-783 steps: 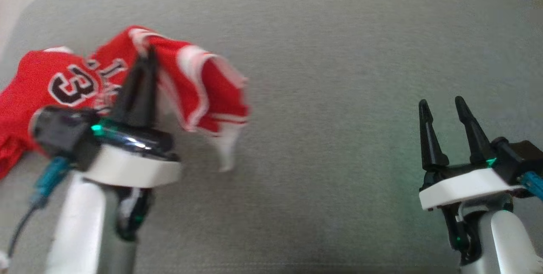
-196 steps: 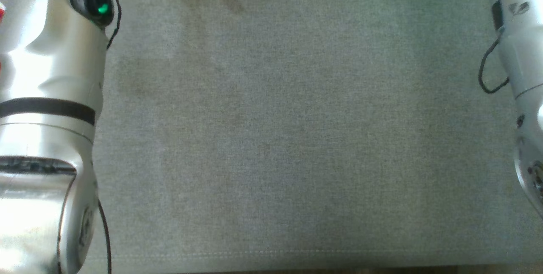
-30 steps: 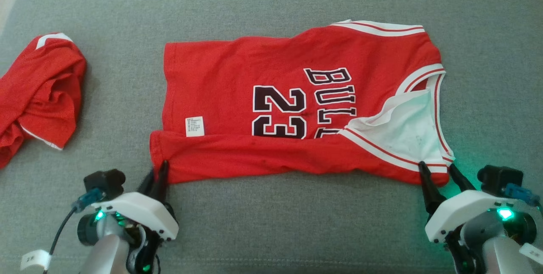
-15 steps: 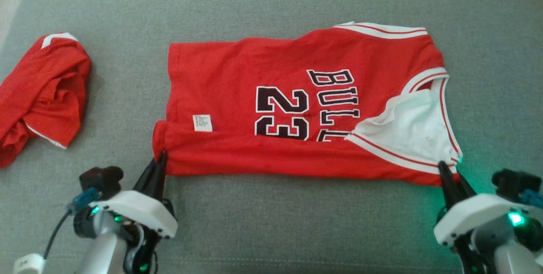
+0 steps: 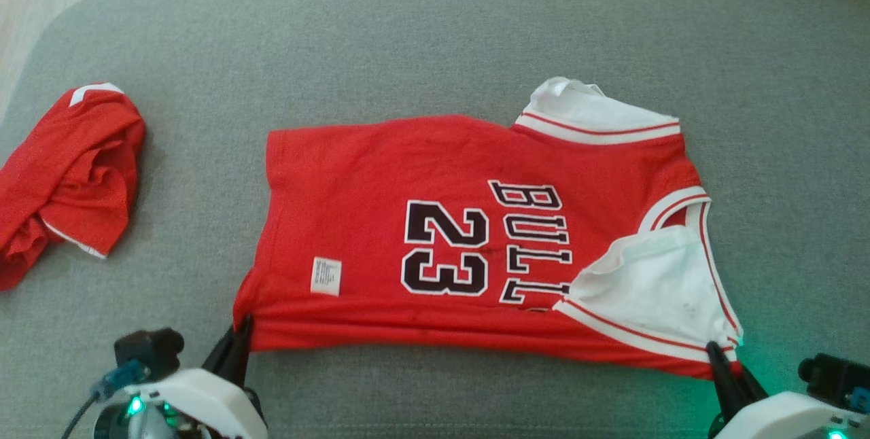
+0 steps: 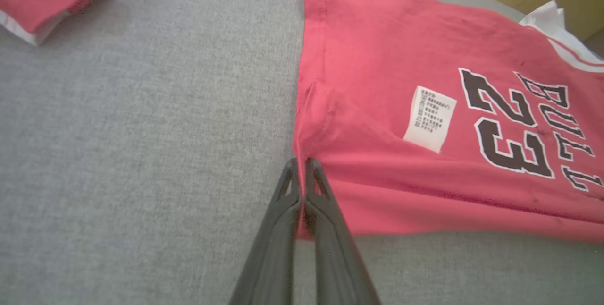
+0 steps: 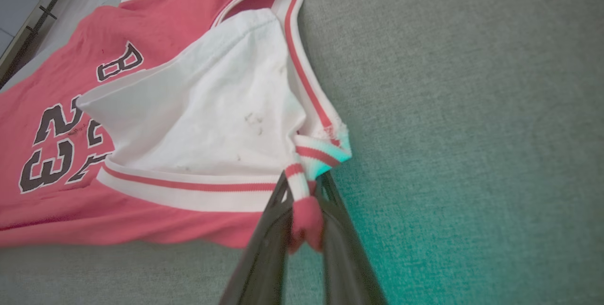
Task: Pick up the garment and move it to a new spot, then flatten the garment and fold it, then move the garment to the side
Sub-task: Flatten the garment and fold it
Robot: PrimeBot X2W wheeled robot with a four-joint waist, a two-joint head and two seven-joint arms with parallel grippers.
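A red jersey, the garment [image 5: 421,174], lies spread sideways on the grey couch cushion, with "BULLS 23" in black and a white care label showing. Its near edge is folded over in a long strip. My left gripper [image 5: 241,330] is shut on the garment's near left hem corner [image 6: 302,161]. At the near right, my right gripper [image 5: 719,350] is shut on the red-and-white striped shoulder strap [image 7: 304,191]. White lining shows at the armhole [image 7: 207,106].
A second red garment [image 5: 64,167] lies crumpled at the cushion's left end. The cushion's rounded left edge [image 5: 41,31] drops to a pale wooden floor. Another grey cushion and a yellow surface lie beyond the far edge.
Both grippers closed on the garment's near corners and drew it toward me; the folded-over strip has narrowed. The head view has tilted, so the cushion's far edge now shows.
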